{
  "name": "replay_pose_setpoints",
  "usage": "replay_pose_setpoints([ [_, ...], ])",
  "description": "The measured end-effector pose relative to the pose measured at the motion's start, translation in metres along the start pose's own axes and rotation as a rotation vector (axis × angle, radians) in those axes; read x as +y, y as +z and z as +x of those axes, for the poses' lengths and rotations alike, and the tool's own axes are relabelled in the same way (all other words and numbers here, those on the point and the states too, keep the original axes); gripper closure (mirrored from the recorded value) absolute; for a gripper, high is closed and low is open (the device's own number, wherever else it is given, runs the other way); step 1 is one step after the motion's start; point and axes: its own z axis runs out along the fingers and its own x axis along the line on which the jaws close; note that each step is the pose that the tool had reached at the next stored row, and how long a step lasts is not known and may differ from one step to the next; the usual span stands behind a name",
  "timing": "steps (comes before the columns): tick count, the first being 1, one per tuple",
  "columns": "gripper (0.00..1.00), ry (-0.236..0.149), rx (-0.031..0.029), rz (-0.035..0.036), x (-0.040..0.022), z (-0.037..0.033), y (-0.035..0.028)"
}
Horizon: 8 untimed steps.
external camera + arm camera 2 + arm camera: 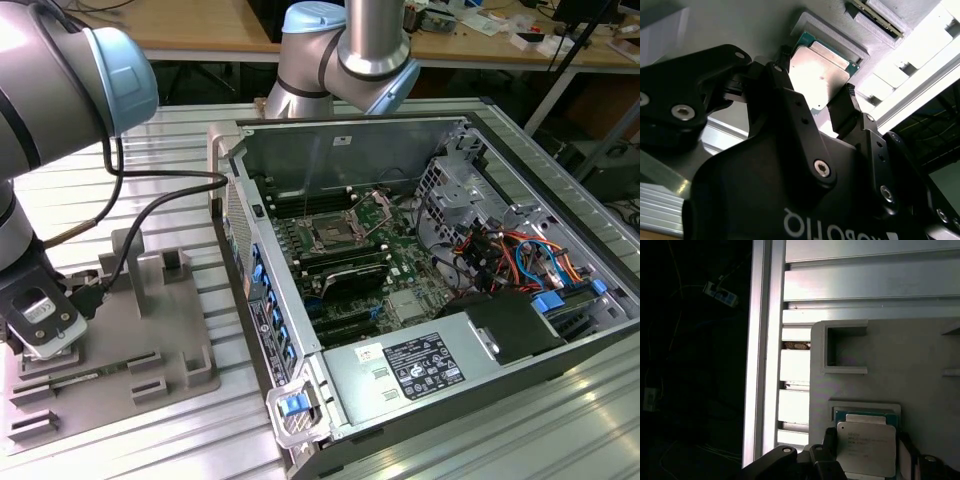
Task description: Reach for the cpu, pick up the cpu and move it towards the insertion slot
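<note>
Jaws: narrowed right down onto the cpu (822, 70). Both wrist views show one black finger (846, 102) against each of two opposite edges. We'd call it a side pinch, which keeps the pale metal top and the underside untouched.
Cpu: at the shallow framed recess of the grey tray (175, 335), over at the exterior view's left. We honestly can't tell if it's lifted clear of the recess or just sitting in it.
Tray: flat on the slatted desk (200, 440). We reckon its raised frame is there to hold the chip square for exactly this kind of grab.
Insertion slot (333, 234): on the green board inside the open computer case (330, 150), dark centre facing up, well apart from the jaws.
Progress: our guess is the grab is made and the carry isn't.
</note>
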Motion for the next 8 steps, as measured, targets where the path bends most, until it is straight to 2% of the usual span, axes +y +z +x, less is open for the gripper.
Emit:
replay_pose_setpoints([
  [8,0.45,0.000,0.0000,0.0000,0.0000,-0.0001,-0.0011],
])
